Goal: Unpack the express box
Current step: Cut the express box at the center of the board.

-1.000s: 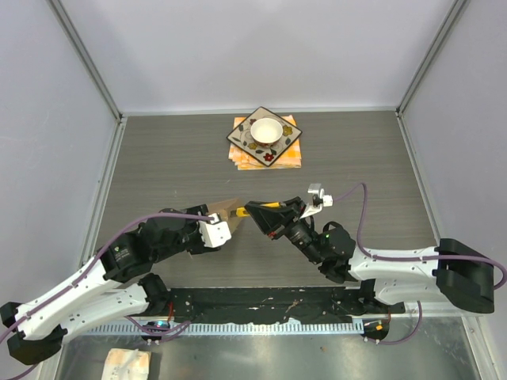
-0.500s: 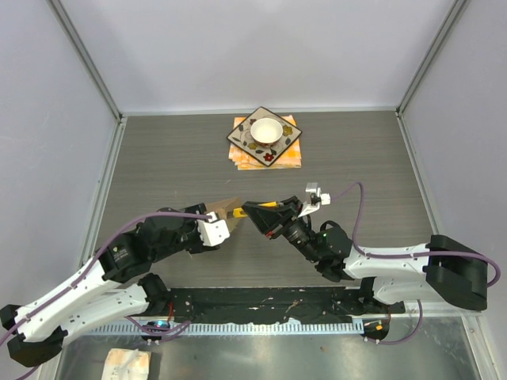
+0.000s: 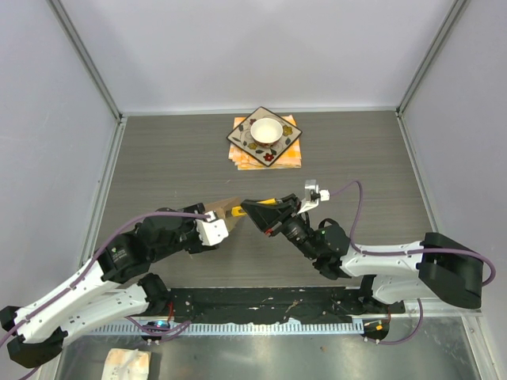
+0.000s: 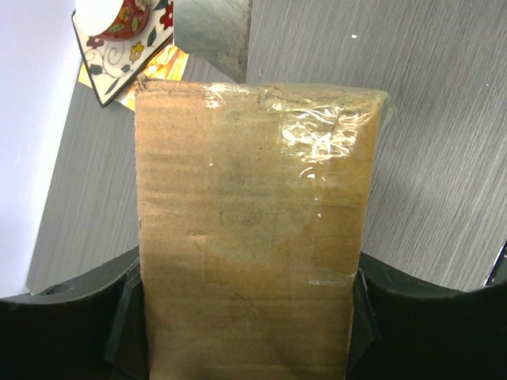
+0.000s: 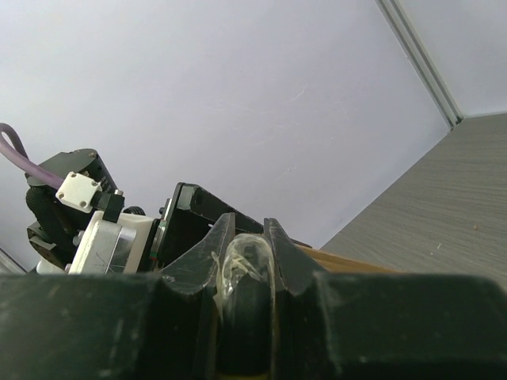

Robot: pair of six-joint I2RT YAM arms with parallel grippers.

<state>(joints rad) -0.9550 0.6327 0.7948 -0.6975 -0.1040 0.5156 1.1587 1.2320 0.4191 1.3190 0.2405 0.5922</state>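
The express box (image 3: 227, 207) is a flat brown cardboard box held off the table between the two arms. In the left wrist view it (image 4: 253, 206) fills the middle, with crinkled clear tape (image 4: 325, 134) across its far end. My left gripper (image 3: 214, 228) is shut on the box, a finger (image 4: 71, 317) on each side. My right gripper (image 3: 252, 212) holds a blade to the box's right edge. In the right wrist view its jaws (image 5: 245, 237) pinch a yellow box cutter, with the brown box edge (image 5: 348, 261) just behind.
A patterned square plate (image 3: 252, 144) with a white bowl (image 3: 266, 130) sits on an orange napkin (image 3: 290, 155) at the back middle of the dark table (image 3: 158, 158). Its corner shows in the left wrist view (image 4: 119, 39). Grey walls enclose the table.
My right arm has shifted slightly left toward the box, its cable bending with it. The left arm and the box hold almost still.
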